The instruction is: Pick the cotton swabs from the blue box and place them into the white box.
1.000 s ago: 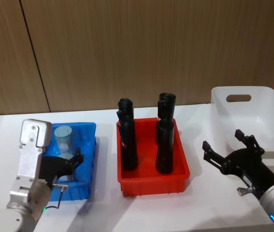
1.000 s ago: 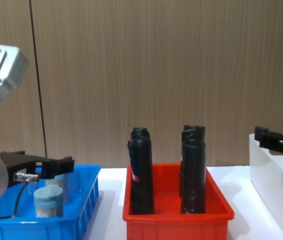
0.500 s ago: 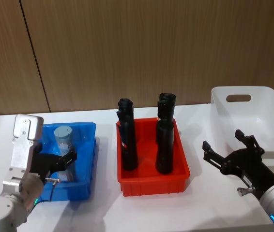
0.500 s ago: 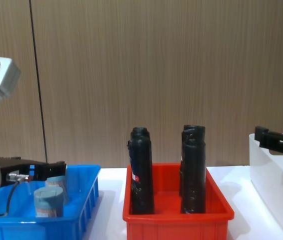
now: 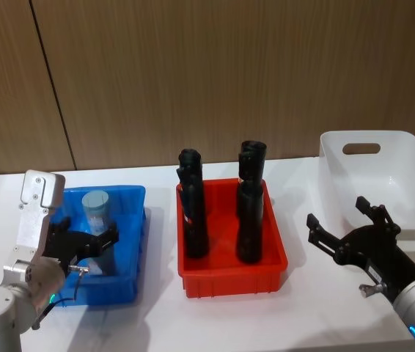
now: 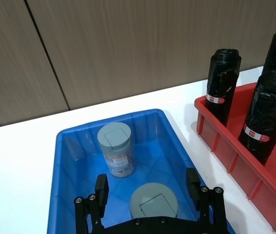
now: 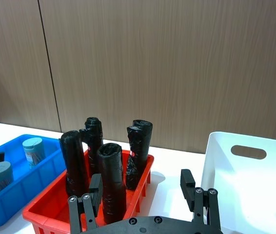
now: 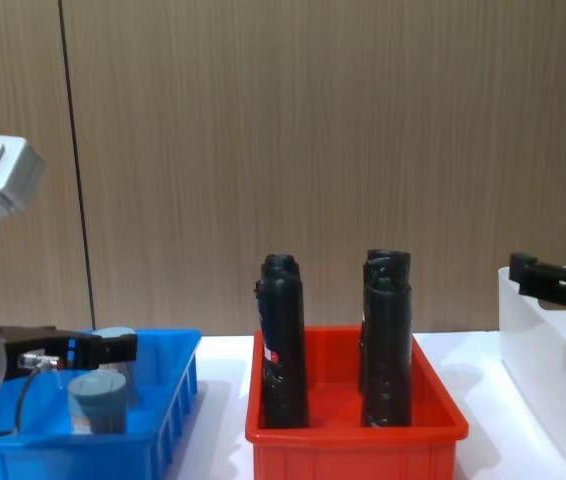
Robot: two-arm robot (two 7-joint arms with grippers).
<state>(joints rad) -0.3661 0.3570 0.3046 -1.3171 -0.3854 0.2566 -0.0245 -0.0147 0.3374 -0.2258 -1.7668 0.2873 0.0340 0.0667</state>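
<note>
The nearer cotton swabs (image 6: 153,207) are half hidden at lower left by the spread, empty left hand (image 5: 97,244); the right hand (image 5: 336,214) is parked open.

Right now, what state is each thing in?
near swab jar: upright, lidded, between the left gripper's fingers
far swab jar: upright, lidded, untouched
blue box: holds both jars
left gripper: open, at the blue box
right gripper: open, empty, near the white box
white box: no jar seen inside
black rolls: upright in the red bin
</note>
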